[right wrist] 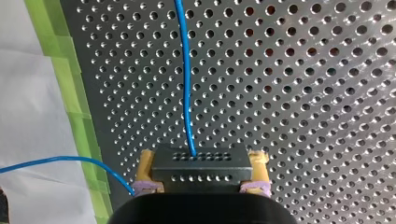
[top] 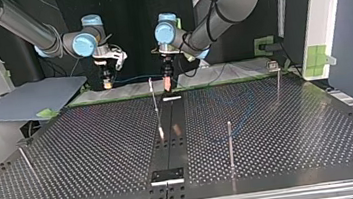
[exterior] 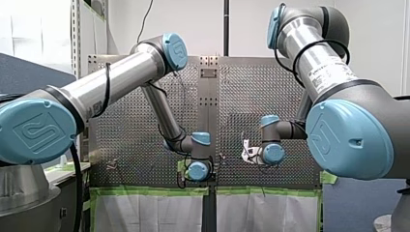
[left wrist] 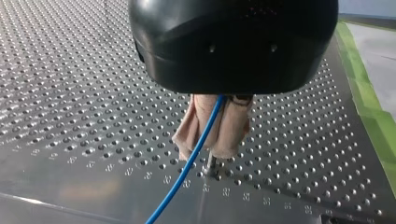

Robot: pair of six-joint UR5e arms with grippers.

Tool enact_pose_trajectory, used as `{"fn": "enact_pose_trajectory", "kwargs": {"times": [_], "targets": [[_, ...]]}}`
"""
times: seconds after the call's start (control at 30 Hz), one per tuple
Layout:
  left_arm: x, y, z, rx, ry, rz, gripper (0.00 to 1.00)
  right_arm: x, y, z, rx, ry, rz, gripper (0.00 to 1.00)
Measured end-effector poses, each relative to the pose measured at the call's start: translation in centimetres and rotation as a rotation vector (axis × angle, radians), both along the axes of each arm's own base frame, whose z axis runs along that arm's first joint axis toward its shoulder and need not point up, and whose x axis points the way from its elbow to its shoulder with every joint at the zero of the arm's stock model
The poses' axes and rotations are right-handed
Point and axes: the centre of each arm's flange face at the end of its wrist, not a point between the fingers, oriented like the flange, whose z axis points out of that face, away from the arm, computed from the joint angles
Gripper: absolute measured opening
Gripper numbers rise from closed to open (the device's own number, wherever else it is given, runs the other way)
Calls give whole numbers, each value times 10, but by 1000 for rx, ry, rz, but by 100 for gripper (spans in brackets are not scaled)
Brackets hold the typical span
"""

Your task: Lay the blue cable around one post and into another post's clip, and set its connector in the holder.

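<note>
Above perforated table (right wrist: 303, 70), right tool (right wrist: 203, 159) clamps connector (right wrist: 201, 171); blue cable (right wrist: 186, 84) leads ahead.

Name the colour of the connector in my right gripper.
Black connector, rows of small holes; clearest in the right wrist view.

Front view, pretty bare room: plain white wall (exterior: 372, 29) upper right, bright green tape strip (exterior: 150, 191) along the bottom, white sheets (exterior: 145, 212) below it.
</note>
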Motion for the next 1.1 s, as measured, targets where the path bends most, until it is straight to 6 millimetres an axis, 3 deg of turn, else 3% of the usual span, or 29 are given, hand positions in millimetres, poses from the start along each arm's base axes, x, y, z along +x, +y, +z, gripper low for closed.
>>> {"fn": "enact_pose_trajectory", "kwargs": {"times": [0.37,0.7,1.1], "targets": [[15,8,-24,45,53,20,0,-2,-5,1,-1,0,-4,23],[35,4,-12,31,71,35,0,-8,-10,0,-1,9,-14,23],[39,10,-10,78,91,46,0,-13,-15,0,-7,13,-24,23]]}}
